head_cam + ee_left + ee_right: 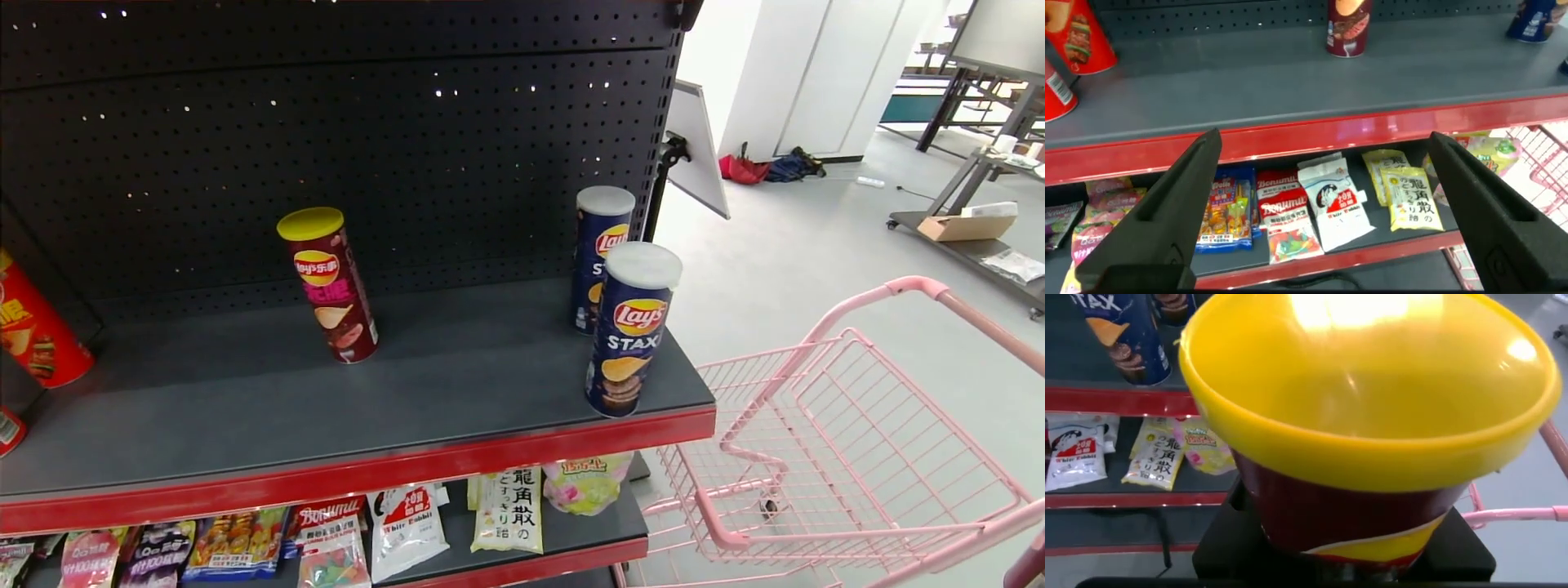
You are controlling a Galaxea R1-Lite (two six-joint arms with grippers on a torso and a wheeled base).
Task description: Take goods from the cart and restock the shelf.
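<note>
A maroon chip can with a yellow lid [1364, 400] stands in my right gripper [1355, 559], which is shut around its upper part just off the shelf's right end, beside the pink cart [824, 457]. On the grey shelf board [245, 408] stand another maroon yellow-lidded can [328, 286] mid-shelf and two blue cans [629, 331] [602, 257] at the right end. My left gripper [1323, 212] is open and holds nothing, in front of the shelf's red front edge [1315, 135].
Red cans [33, 327] stand at the shelf's left end. Snack bags [506, 510] lie on the lower shelf. The cart's basket looks empty in the head view. A white board [698, 147] leans beyond the shelf's right post, with open floor behind.
</note>
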